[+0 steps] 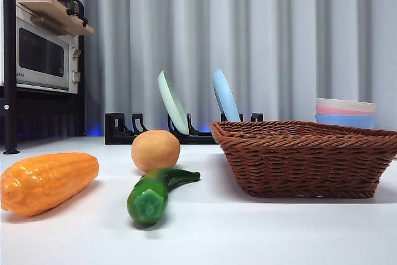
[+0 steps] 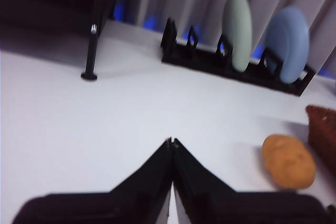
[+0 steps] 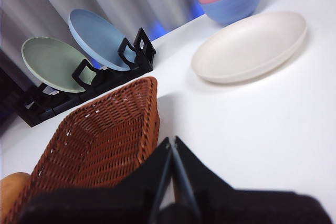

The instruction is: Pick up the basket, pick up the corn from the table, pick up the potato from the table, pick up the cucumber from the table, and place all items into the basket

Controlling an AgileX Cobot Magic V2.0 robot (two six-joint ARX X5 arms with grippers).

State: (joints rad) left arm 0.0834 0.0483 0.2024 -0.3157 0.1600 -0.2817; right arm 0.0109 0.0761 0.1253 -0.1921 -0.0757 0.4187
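text: none legible | microwave (image 1: 42, 54): small dark marking on front, too small to read

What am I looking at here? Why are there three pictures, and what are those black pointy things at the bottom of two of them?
It is a robot with two arms at a white table. One picture comes from a low camera looking across the table. The other two come from cameras on the robot's wrists, so the black pointy shapes are its grabbers: the left gripper and the right gripper. Both are shut and hold nothing.

On the table lie an orange corn, a round tan potato and a green cucumber. Beside them stands a brown woven basket, which the right wrist picture shows with nothing inside it. Behind are two plates standing in a black rack, stacked bowls and a flat white plate. A microwave sits on a shelf to one side.
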